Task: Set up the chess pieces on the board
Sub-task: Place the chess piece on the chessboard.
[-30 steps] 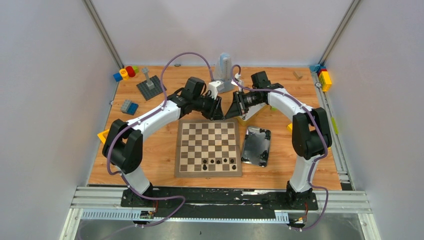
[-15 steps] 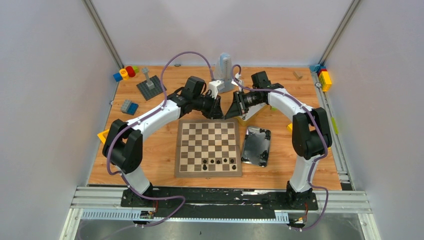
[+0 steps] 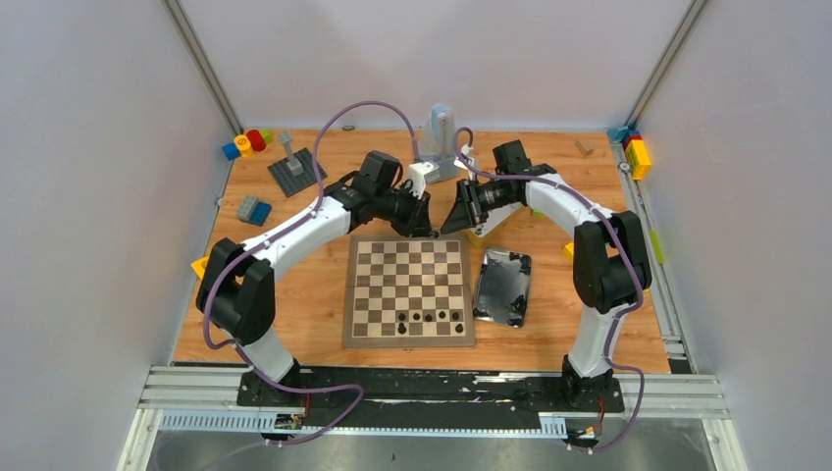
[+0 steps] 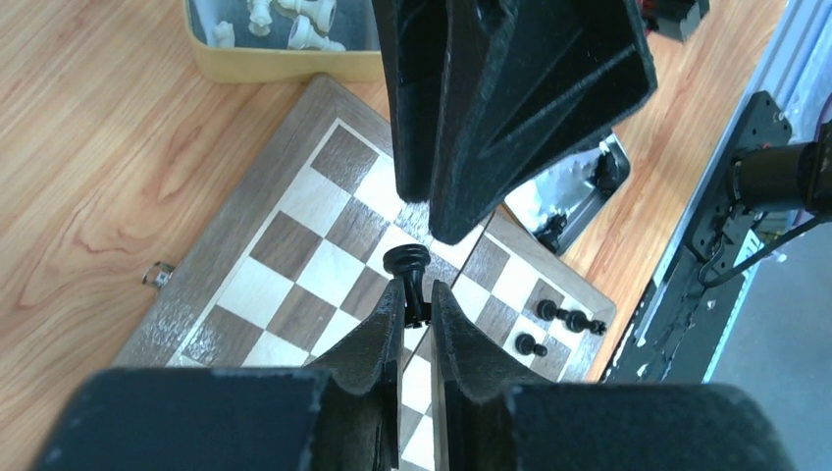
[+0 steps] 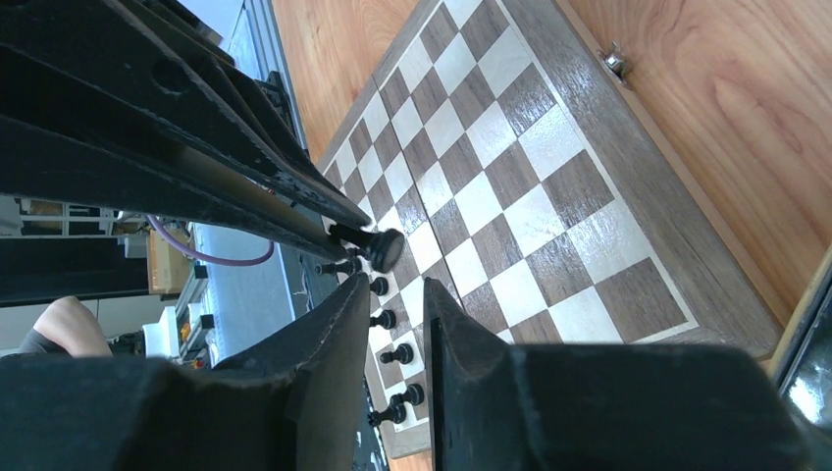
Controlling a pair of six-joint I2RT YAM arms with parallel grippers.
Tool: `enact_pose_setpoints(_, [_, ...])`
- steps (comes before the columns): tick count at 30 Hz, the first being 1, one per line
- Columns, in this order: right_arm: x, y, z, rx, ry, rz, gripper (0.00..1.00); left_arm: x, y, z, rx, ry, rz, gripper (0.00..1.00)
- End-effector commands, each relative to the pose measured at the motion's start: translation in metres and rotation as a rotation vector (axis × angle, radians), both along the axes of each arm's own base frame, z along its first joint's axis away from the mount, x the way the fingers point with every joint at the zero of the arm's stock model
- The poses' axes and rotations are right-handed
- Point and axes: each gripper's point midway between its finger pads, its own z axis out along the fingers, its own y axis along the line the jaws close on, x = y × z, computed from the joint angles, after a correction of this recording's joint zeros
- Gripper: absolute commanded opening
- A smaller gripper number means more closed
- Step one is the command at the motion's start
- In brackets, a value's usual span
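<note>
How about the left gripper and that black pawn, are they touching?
Touching. The left wrist view shows the left gripper pinching the black pawn from both sides.

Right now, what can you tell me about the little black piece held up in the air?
The black piece is small, glossy and plastic-looking, with a flat, flared base and a thinner body, like a pawn. The left end effector is shut on its upper part, so its base is in view. It hangs above the far edge of the board, touching no square. The right end effector sits close by with its jaws parted, and does not seem to touch it.
</note>
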Motion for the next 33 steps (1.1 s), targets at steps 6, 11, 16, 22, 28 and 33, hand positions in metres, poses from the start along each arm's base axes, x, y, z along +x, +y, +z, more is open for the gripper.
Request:
enact_pose_setpoints(6, [-0.003,-0.025,0.022,0.008,-0.096,-0.027,0.28,-0.037,0.043,0.008,0.211,-0.054,-0.175,0.00])
enact_pose_setpoints(11, [-0.005,-0.050,0.024,-0.017,-0.128,-0.081,0.28,-0.072,0.091,-0.012,0.403,-0.011,-0.274,0.00])
enact_pose_setpoints(16, [-0.011,-0.067,0.023,-0.081,-0.186,-0.112,0.27,-0.108,0.132,-0.032,0.544,0.062,-0.348,0.00])
enact_pose_setpoints(22, [-0.018,-0.074,0.005,-0.134,-0.183,-0.119,0.27,-0.136,0.150,-0.052,0.643,0.117,-0.424,0.00])
enact_pose_setpoints(28, [-0.018,-0.076,0.002,-0.147,-0.199,-0.120,0.26,-0.157,0.159,-0.075,0.725,0.150,-0.497,0.00])
enact_pose_setpoints(33, [-0.018,-0.078,-0.001,-0.154,-0.204,-0.122,0.26,-0.168,0.162,-0.086,0.769,0.147,-0.548,0.00])
